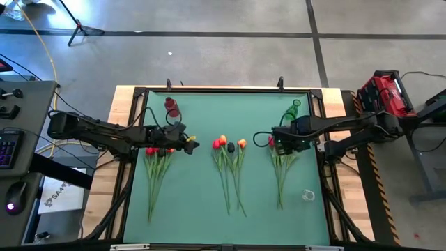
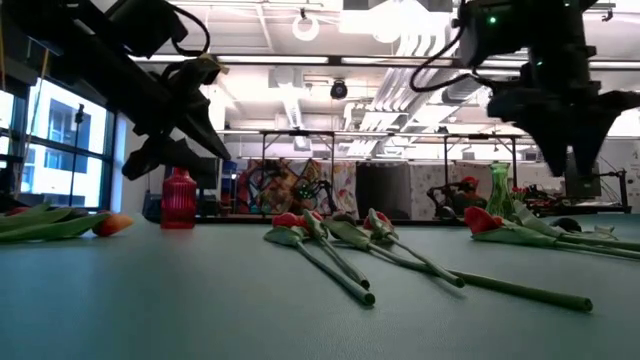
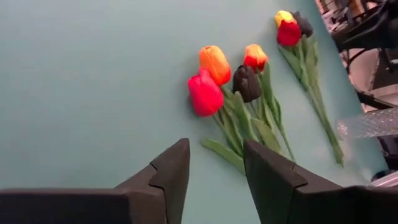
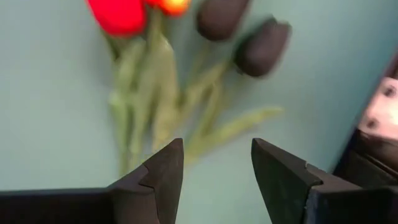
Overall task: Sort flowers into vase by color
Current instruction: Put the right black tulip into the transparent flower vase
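White sheet [image 1: 57,194] beside the table, dark lettering too small to read

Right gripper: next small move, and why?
Probably lower the right gripper straight down and close on one stem of the right tulip bunch. Its fingers are open and empty, hanging above the bunch's heads, and every tulip in view lies flat on the green mat; the green vase stands just beyond.

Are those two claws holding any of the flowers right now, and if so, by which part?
No. Both the left gripper and the right gripper are open and empty, hovering above tulips lying on the table.
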